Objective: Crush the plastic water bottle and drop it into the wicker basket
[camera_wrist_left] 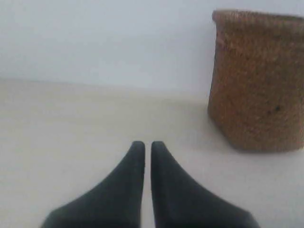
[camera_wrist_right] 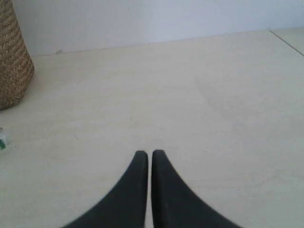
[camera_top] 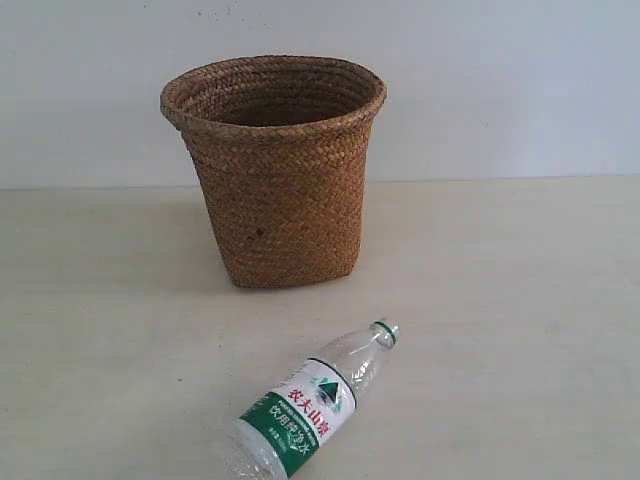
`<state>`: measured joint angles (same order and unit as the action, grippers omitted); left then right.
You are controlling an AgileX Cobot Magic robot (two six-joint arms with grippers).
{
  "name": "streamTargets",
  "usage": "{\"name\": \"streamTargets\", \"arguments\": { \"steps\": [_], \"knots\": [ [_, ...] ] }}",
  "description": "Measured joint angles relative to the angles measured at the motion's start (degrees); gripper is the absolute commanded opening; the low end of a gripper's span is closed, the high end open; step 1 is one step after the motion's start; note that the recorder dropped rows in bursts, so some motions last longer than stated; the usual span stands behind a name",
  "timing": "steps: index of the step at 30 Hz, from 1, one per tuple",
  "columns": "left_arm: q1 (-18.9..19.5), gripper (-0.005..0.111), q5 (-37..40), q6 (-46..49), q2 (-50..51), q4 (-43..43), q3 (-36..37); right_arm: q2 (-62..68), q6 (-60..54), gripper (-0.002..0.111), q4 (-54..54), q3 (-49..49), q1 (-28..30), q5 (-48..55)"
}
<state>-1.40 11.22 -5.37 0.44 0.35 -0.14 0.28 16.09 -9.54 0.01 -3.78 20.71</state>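
The clear plastic water bottle (camera_top: 305, 408) with a green-and-white label lies on its side near the front edge of the exterior view, neck pointing toward the back right. Its base is cut off by the frame edge. Behind it stands the brown wicker basket (camera_top: 275, 170), upright and open-topped. Neither arm appears in the exterior view. My left gripper (camera_wrist_left: 147, 144) is shut with nothing between its dark fingers, and the wicker basket (camera_wrist_left: 259, 80) stands off to one side ahead of it. My right gripper (camera_wrist_right: 149, 154) is also shut and empty, with a strip of the basket (camera_wrist_right: 13, 61) at the frame edge.
The pale tabletop (camera_top: 500, 300) runs back to a white wall (camera_top: 500, 80). A seam in the surface (camera_wrist_right: 287, 40) shows in the right wrist view. A small green-and-white bit (camera_wrist_right: 2, 140) shows at that view's edge.
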Motion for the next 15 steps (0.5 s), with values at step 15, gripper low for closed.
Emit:
{"name": "streamTargets", "arguments": {
  "steps": [15],
  "knots": [
    [0.0,0.004,-22.52,-15.07,0.0,-7.23,0.0,0.0,0.0,0.0,0.0,0.0,0.0,0.0]
  ]
}}
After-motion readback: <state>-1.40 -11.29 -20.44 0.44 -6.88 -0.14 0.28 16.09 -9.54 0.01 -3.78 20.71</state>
